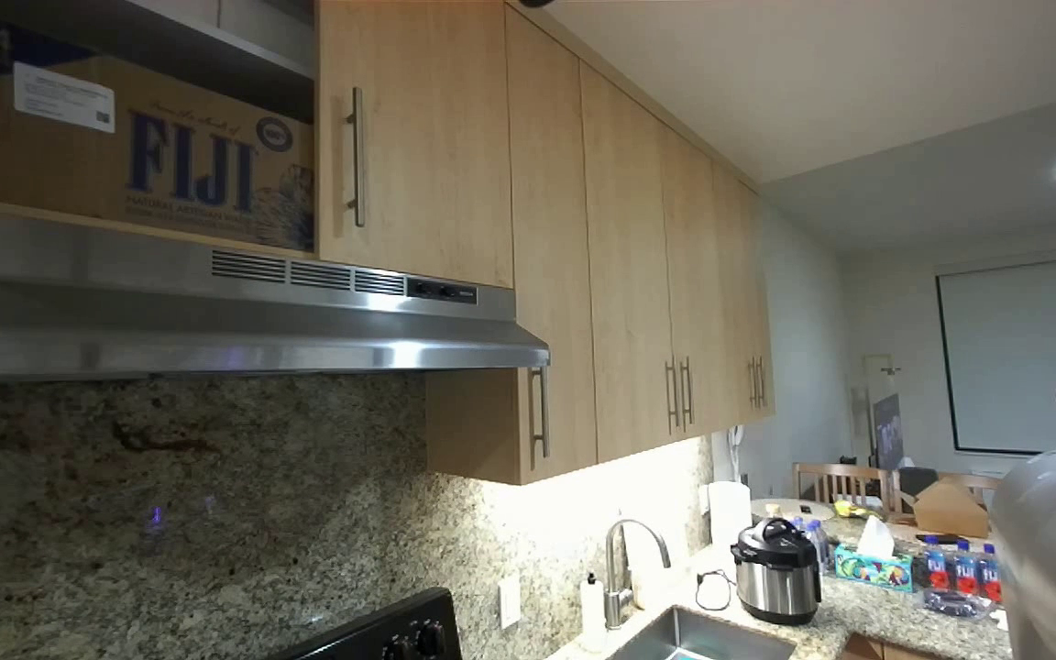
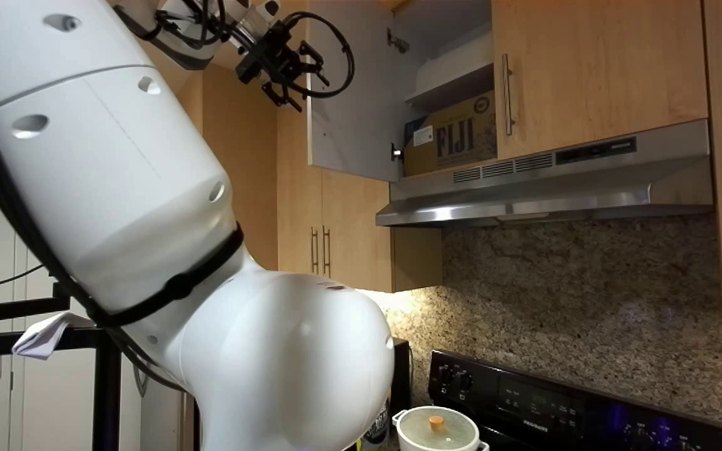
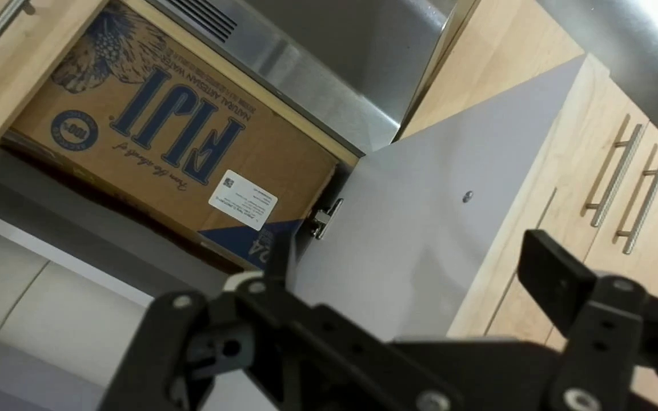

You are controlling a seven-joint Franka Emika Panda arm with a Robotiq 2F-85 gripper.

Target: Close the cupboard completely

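Speckled granite backsplash (image 2: 555, 282) forms the background of this kitchen, and over it is mounted a stainless range hood (image 2: 524, 199). Directly above this hood is the cupboard (image 2: 599, 69) — a short one, of light wood. Its one door (image 1: 441, 137), which carries a vertical silver bar handle (image 1: 358, 156), is closed. Its other door (image 3: 414, 194) stands wide open and turns a grey inner face to the wrist view; a metal hinge (image 3: 326, 219) is visible there, beside the opening. Inside the cupboard, in the opened half, lies a brown FIJI water carton (image 3: 180, 142) with a white label (image 3: 243, 200), and above this carton passes a shelf (image 3: 60, 255).

The white robot arm (image 2: 104, 163) occupies a large part of an exterior view. Its end effector (image 3: 412, 262) is near the open door, with the black fingers (image 3: 557, 274) spread wide apart; in the wrist view, a part of the grey inner face appears between them. Whether some finger touches the door, I cannot tell.

Lower down, a white pot (image 2: 412, 438) with a glass lid (image 2: 420, 427) is near the black Frigidaire stove panel (image 2: 524, 408). In an exterior view, a stainless electric pressure cooker (image 1: 777, 587), a tissue box (image 1: 872, 568) and three FIJI bottles (image 1: 965, 570) stand on the countertop (image 1: 895, 620) — the cooker near the steel sink (image 1: 730, 628), the bottles farther from it.
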